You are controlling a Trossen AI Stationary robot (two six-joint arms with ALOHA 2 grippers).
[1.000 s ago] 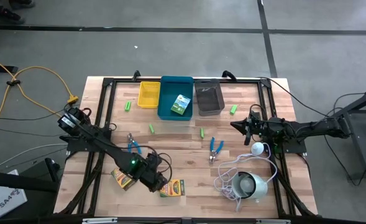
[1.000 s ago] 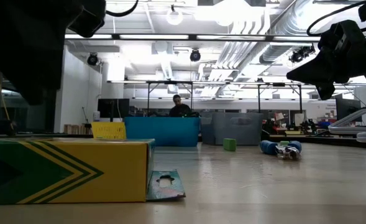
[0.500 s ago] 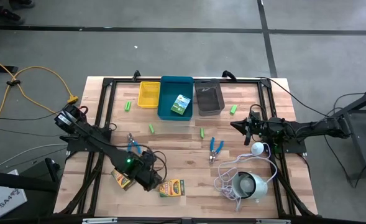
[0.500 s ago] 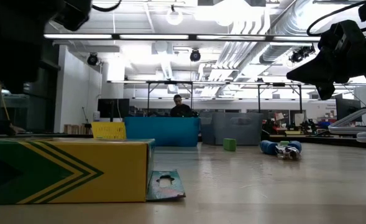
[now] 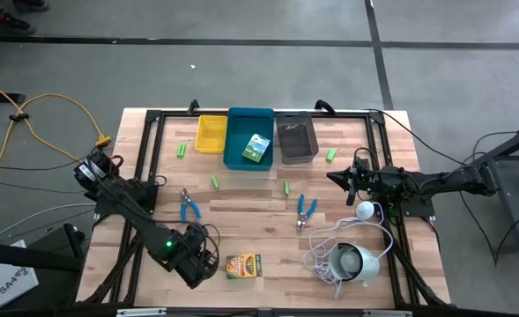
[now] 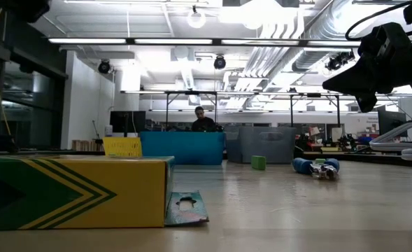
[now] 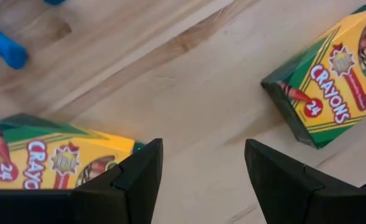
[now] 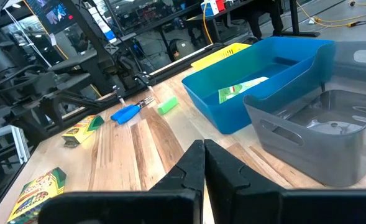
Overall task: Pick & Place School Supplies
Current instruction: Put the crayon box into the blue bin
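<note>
My left gripper (image 5: 196, 261) (image 7: 201, 158) hangs open over the table's near-left part, between two yellow-green crayon boxes. One box (image 7: 46, 160) lies by its one finger, and in the high view the arm hides it. The other box (image 5: 243, 266) (image 7: 332, 74) (image 6: 73, 192) lies flat, apart, near the middle of the table's near edge. A third printed box (image 5: 257, 147) sits in the blue bin (image 5: 234, 141). Two blue-handled scissor tools (image 5: 189, 208) (image 5: 306, 210) and several green pieces (image 5: 214, 181) (image 5: 287, 187) lie on the wood. My right gripper (image 5: 340, 177) (image 8: 202, 165) waits shut at the right edge.
Yellow bin (image 5: 211, 134) and grey bin (image 5: 295, 137) flank the blue bin at the far edge. A round white device with a coiled cord (image 5: 352, 261) lies near-right. Green pieces (image 5: 181, 151) (image 5: 330, 154) lie beside the bins. A person sits in the room beyond the table.
My left gripper has moved toward the table's left edge, off the crayon box near the middle of the near edge, and now covers the left box in the high view. In the low view its dark bulk has passed out of the upper left. Nothing else has shifted.
</note>
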